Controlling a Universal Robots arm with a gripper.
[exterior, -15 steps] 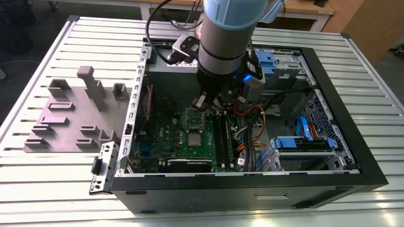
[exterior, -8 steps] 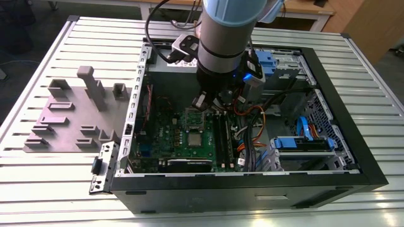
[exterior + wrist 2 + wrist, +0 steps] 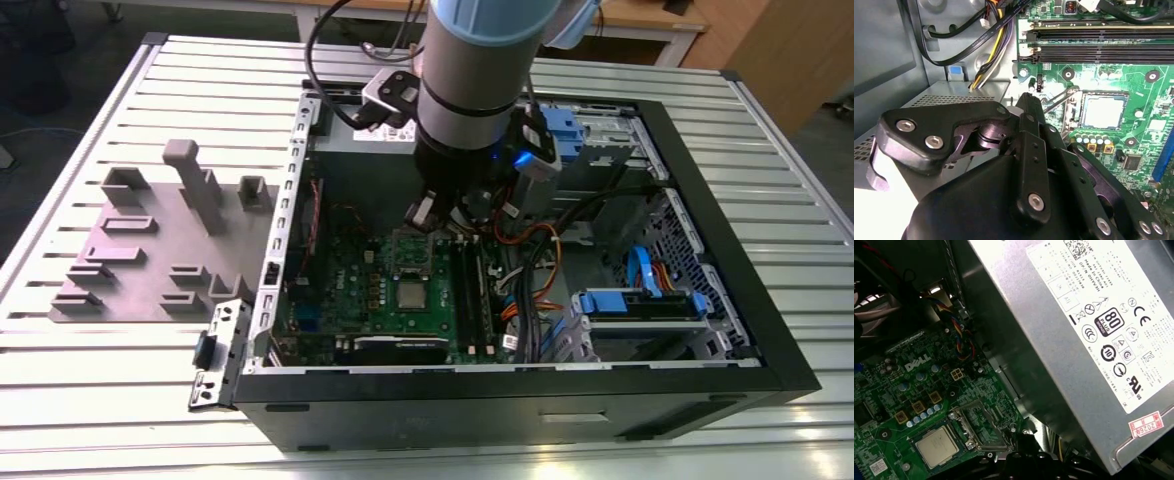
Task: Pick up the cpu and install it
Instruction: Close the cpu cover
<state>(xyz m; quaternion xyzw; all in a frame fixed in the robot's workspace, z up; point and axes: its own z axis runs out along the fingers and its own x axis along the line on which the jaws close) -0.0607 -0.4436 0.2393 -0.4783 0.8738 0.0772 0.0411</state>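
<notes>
Arm point(image 3: 481, 70) vertical, tool point(image 3: 1026, 102) pointing down, nothing held.

The cpu point(image 3: 1102, 111) has a flat, matt silver-grey metal top. Around it the motherboard point(image 3: 1134, 65) is glossy green. The gripper point(image 3: 1026, 107) is matt black, with shiny screws. The power supply point(image 3: 1064, 330) is dull grey sheet metal.

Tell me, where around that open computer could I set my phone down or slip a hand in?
The slatted table lies bare on the exterior view's right of the computer case, and in front of the grey fixture block. Inside it is crowded: the arm hangs over the motherboard, cables and blue drive bays pack the rest.
</notes>
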